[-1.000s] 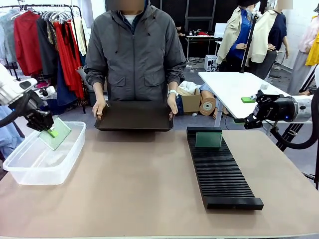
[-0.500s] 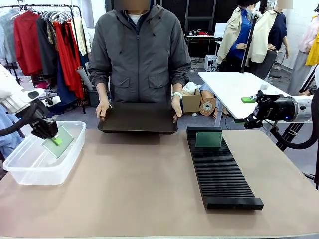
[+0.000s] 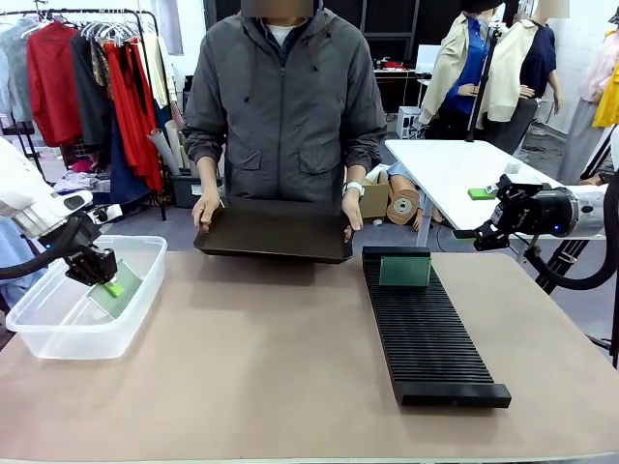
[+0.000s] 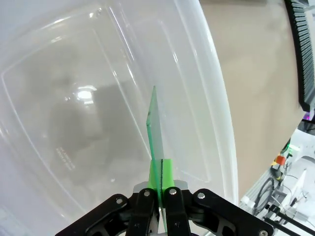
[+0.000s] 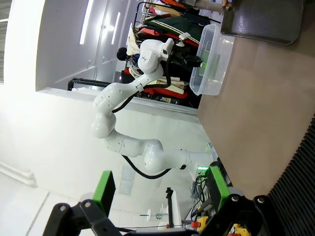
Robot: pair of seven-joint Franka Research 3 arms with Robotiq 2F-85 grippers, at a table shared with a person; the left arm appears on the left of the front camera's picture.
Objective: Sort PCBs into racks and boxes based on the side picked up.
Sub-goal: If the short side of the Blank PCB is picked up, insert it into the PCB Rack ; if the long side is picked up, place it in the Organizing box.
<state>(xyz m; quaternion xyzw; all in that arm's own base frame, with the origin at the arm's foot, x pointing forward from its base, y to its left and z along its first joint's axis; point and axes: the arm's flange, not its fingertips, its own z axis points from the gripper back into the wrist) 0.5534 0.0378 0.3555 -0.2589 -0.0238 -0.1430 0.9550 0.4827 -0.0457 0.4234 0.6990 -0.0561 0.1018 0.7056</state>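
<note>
The left gripper [image 4: 158, 192] is pinching the thin square green board [image 4: 155, 132] by one edge, with its green pads pressed flat on both faces. The board is hanging tilted inside the clear plastic tub [image 3: 58, 333] at the left side of the table, down close to the floor of the tub. I cannot tell if its low corner is touching the floor yet.

The board looks light, stiff and thin. It is likely smooth, so it could slip if the grip is weak. Holding it by the edge, as now, looks like the best way to take it. The tub is see-through and shiny, so the board's low edge is hard to make out.

The right gripper [image 5: 160, 194] is holding nothing, and its jaws are standing wide apart. It is waiting at the right side, past the long black slotted rack [image 3: 426, 333]. Another green board [image 3: 404, 270] is standing upright in a slot at the far end of the rack.

A person at the far side is holding a flat dark tray [image 3: 276, 232] with both hands. The top of the tray is hard to see from here.
</note>
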